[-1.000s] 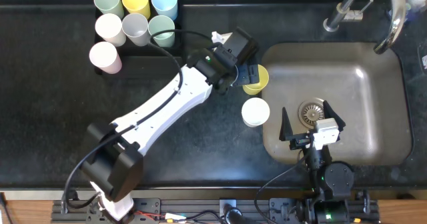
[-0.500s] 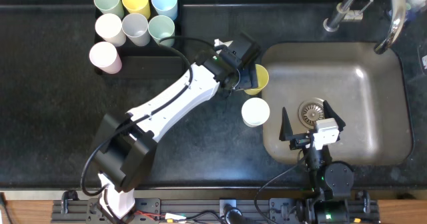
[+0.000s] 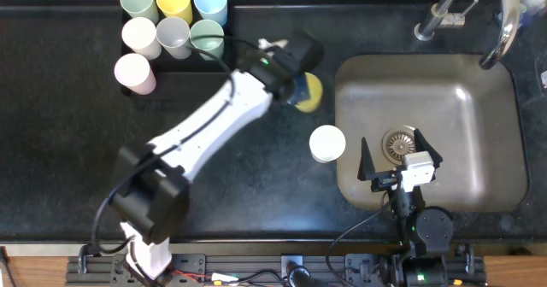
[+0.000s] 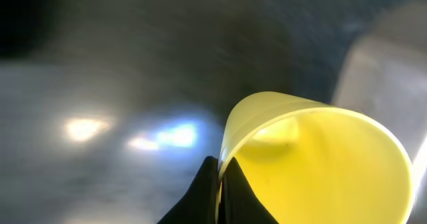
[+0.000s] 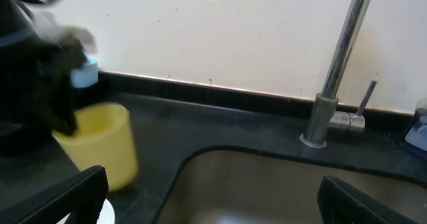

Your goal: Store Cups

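My left gripper [image 3: 295, 75] is shut on the rim of a yellow cup [image 3: 308, 92], held above the black counter just left of the sink. Seen from the left wrist, the fingers [image 4: 215, 196] pinch the wall of the yellow cup [image 4: 313, 161]. From the right wrist the same yellow cup [image 5: 100, 149] hangs under the left arm. A white cup [image 3: 326, 143] stands on the counter at the sink's edge. Several stored cups [image 3: 173, 18] sit in a group at the back left. My right gripper [image 3: 400, 155] stands open over the sink [image 3: 470, 82].
A pink cup [image 3: 135, 73] stands beside the cup group. The faucet [image 3: 440, 12] rises behind the sink, and shows as the faucet [image 5: 337, 71] from the right wrist. A drain [image 3: 398, 141] lies under the right gripper. Bare black counter [image 3: 68, 150] spreads at the left.
My left gripper has lifted the yellow cup and carried it left and back, away from the sink edge. The right arm has not moved.
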Controlling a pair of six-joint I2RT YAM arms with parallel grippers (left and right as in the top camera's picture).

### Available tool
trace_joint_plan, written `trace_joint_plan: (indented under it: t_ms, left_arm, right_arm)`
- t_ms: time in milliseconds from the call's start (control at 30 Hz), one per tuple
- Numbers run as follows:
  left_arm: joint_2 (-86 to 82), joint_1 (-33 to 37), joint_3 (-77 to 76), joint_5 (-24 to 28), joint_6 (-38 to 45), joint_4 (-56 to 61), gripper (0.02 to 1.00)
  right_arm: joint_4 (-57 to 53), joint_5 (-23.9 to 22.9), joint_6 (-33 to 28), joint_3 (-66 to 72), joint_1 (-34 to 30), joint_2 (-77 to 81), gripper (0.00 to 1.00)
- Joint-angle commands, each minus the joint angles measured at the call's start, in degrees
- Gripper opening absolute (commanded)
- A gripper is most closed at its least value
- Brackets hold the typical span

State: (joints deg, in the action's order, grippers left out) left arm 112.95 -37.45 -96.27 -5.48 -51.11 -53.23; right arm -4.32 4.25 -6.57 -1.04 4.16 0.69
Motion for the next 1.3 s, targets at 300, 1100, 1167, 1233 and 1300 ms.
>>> trace_joint_plan:
  t_ms: [300, 1100, 1167, 1233, 1300]
  left_arm:
    - [-11.89, 28.35, -1.31, -4.55, -3.65, -12.72, 0.036]
    - [-6.19, 35.52, 6.32, -3.17, -4.9, -5.53, 0.036]
    - [-5.42, 35.52, 6.32, -3.17, -4.9, -5.4, 0.036]
    - [-4.85, 35.52, 6.32, -3.19, -4.9, -5.38, 0.036]
    - [-4.37, 35.52, 6.32, -3.23, -4.9, -5.35, 0.036]
  right_arm:
    - [0.28, 0.39, 0.35, 0.76, -0.07, -0.48, 0.993]
    - [0.28, 0.39, 0.35, 0.76, -0.07, -0.48, 0.996]
    - [0.28, 0.39, 0.35, 0.76, -0.07, -0.48, 0.998]
    - [0.28, 0.39, 0.35, 0.76, -0.07, -0.48, 0.996]
    - [0.28, 0.39, 0.35, 0.76, -0.07, -0.48, 0.996]
